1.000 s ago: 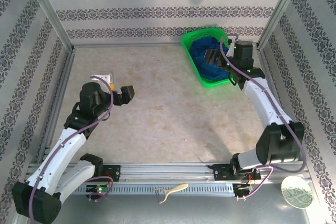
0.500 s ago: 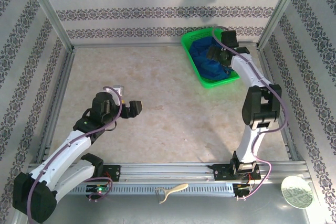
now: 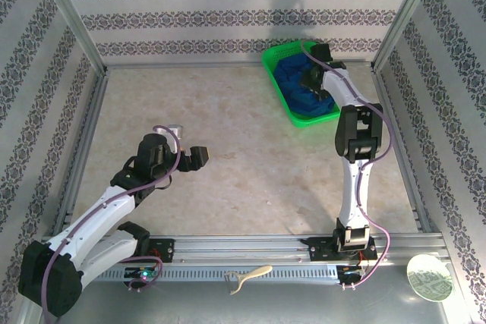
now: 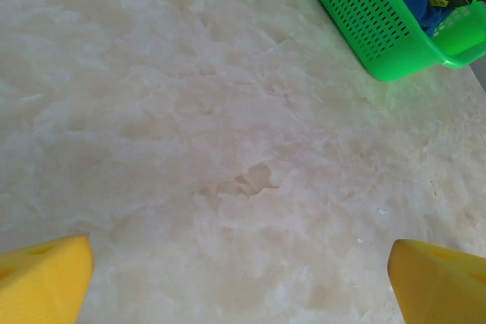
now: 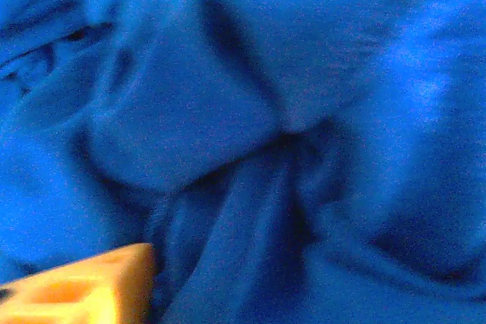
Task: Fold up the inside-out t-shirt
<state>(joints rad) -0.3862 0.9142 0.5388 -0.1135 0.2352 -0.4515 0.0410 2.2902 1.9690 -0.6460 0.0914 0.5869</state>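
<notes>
Beneath right pincer (image 3: 312,80), t-shirt (image 3: 293,87) lies bunched.

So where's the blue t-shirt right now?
In the top view, the t-shirt lies bunched inside the green basket at the far right corner of the table, with the right pincer down at the cloth.

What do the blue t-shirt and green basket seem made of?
The t-shirt looks like soft matte cloth, perhaps cotton knit: it lies in limp folds and creases. The basket looks like moulded plastic with a slight sheen: rows of slots in its wall, smooth rounded rim.
</notes>
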